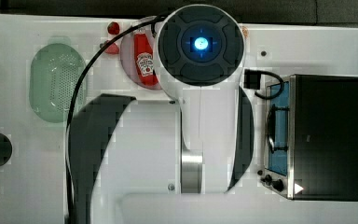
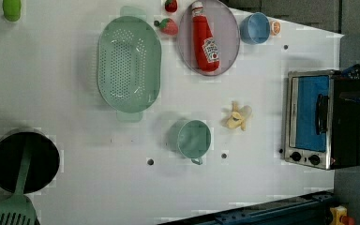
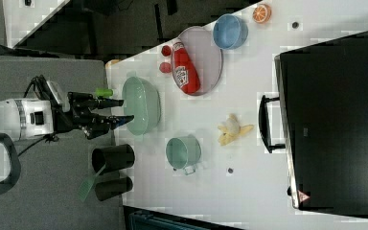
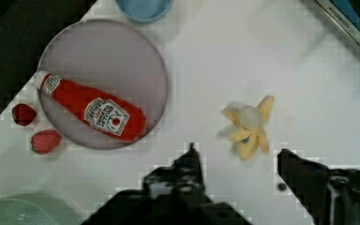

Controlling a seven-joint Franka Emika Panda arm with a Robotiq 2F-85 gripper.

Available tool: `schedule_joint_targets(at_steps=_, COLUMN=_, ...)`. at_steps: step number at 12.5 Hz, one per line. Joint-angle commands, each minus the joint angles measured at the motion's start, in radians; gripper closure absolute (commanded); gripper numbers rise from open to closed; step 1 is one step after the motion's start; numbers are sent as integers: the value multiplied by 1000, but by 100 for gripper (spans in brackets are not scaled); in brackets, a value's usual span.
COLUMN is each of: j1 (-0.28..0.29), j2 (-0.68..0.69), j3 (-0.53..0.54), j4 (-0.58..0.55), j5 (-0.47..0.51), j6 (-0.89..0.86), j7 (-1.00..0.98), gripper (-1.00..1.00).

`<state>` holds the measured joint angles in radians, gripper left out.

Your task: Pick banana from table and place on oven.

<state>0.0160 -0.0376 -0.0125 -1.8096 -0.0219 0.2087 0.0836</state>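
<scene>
Banana [image 4: 249, 129] lies untouched on the table [image 4: 309, 75], well apart from the oven [image 2: 323, 117]. Gripper [image 4: 236, 159] hangs above it with fingers spread, holding nothing, so picking and placing are both left.

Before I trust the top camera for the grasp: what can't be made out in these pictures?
- Top view: the white arm covers the table's middle.
- Wrist view: the boxy steel-framed toaster oven is cut off by the edge.
- Left view: the green spatula is cropped.
</scene>
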Motion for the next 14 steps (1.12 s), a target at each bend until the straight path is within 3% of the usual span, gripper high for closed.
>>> schedule_joint_targets(at_steps=1, j1=-28, j2=-475, j3=-33, j4=-294, j5=-7, j6=-162, j7=75, gripper=-58)
schedule_joint_targets(at_steps=3, j1=-28, j2=-475, j3=-33, j4=-294, j5=-7, j6=-162, j7=75, gripper=-99)
schedule_joint_targets(at_steps=8, j1=-28, j2=-439, j3=-33, j4=-330, j5=-7, j6=-129, j7=75, gripper=-100)
schedule_joint_targets(at_steps=14, j1=-28, j2=-255, j3=-34, j4=-503, j5=-7, j6=228, j7=75, gripper=-100)
